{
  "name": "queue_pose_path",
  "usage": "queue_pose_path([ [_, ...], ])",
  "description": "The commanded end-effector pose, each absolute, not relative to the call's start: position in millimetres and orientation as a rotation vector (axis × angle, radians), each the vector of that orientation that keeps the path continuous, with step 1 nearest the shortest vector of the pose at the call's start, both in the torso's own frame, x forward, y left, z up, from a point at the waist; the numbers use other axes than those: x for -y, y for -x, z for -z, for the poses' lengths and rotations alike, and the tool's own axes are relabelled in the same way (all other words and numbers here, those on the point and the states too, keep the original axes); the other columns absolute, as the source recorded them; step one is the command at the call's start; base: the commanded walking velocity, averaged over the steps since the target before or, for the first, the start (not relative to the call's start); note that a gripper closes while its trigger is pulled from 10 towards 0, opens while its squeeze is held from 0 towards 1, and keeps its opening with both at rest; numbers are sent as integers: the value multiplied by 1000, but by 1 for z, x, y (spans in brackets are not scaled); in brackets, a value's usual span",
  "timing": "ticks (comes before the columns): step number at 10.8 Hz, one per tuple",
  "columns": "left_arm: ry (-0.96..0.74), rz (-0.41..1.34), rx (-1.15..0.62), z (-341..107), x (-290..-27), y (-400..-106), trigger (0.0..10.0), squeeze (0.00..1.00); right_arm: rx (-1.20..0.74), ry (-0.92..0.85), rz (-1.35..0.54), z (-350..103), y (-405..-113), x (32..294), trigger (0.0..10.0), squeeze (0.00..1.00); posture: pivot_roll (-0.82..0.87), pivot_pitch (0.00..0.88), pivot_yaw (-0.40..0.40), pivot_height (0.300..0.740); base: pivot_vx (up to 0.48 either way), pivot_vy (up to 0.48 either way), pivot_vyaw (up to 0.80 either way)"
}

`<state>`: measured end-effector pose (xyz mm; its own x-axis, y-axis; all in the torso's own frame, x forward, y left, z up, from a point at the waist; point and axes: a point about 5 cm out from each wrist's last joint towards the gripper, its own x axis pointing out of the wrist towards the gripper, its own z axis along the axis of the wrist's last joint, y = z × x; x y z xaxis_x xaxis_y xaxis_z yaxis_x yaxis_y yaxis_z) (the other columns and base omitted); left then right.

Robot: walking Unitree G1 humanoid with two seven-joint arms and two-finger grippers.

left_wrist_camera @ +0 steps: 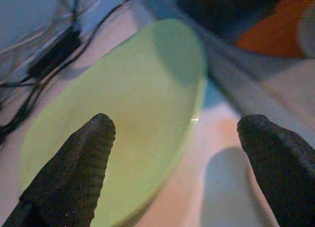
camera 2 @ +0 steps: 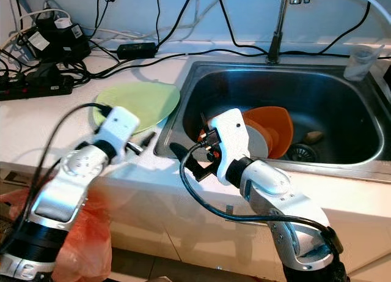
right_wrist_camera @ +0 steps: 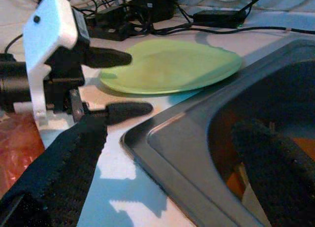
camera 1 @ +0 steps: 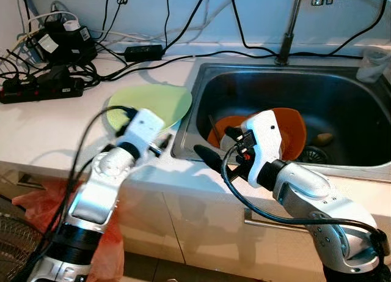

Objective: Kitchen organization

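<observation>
Across the white counter (camera 1: 49, 141) you're facing one steel sink (camera 1: 269, 80) holding orange dishes and a pale grey dish; one green plate (camera 1: 153, 101) is lying beside its rim. Your left gripper (right_wrist_camera: 115, 84) is hovering spread over that plate, your right gripper (camera 1: 211, 158) gaping at the sink edge.

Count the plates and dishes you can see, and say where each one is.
At least 4. A green plate lies on the counter left of the sink; orange dishes and a pale grey dish sit inside it. Others may be hidden.
</observation>
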<state>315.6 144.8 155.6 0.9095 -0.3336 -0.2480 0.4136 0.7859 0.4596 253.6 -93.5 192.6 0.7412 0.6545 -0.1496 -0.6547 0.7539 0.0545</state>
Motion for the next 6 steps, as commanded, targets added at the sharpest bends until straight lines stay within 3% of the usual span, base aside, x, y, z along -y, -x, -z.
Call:
queue_pose_path([
  [1, -554, 443, -129, -162, -140, -316, 10000, 0, -152, -2, -746, -195, -252, 89, 10000, 0, -30, 0, 106, 740, 0, 0, 0],
  [6, -709, 495, -114, -156, -135, -331, 10000, 0, -147, -6, -718, -195, -250, 92, 10000, 0, -53, 0, 121, 740, 0, 0, 0],
])
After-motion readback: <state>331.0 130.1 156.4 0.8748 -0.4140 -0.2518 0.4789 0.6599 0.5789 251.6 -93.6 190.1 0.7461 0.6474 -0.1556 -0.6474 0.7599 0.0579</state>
